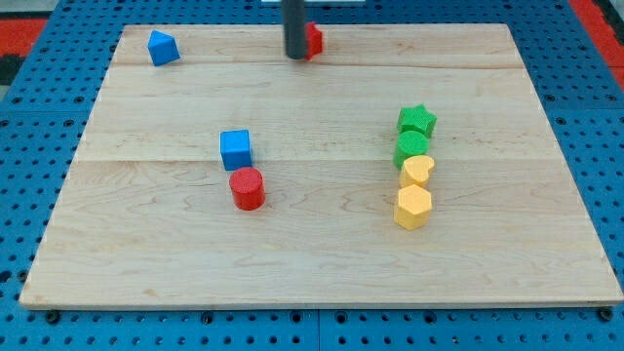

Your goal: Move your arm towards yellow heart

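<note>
The yellow heart [417, 170] lies on the wooden board at the view's right, third in a touching column: a green star [417, 121] on top, a green round block [412, 147] below it, then the heart, then a yellow hexagon [412, 207]. My tip [294, 56] is at the view's top centre, right beside a red block [312, 40] that it partly hides. The tip is far up and to the left of the heart.
A blue cube [235, 149] and a red cylinder [248, 188] stand together left of centre. A blue block [163, 47] lies at the top left corner. The board [312, 263] rests on a blue pegboard surface.
</note>
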Robot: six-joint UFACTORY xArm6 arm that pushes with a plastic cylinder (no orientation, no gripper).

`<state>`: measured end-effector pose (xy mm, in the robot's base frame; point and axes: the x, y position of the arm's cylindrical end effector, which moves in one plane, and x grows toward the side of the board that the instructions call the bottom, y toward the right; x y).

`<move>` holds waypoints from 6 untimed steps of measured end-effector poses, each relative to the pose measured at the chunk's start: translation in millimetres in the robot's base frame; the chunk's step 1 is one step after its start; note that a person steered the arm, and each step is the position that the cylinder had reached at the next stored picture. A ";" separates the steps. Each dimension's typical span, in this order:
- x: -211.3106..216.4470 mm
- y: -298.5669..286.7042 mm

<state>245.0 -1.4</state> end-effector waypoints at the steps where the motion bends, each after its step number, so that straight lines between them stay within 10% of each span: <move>1: 27.1 5.2; 6: 83.8 140.8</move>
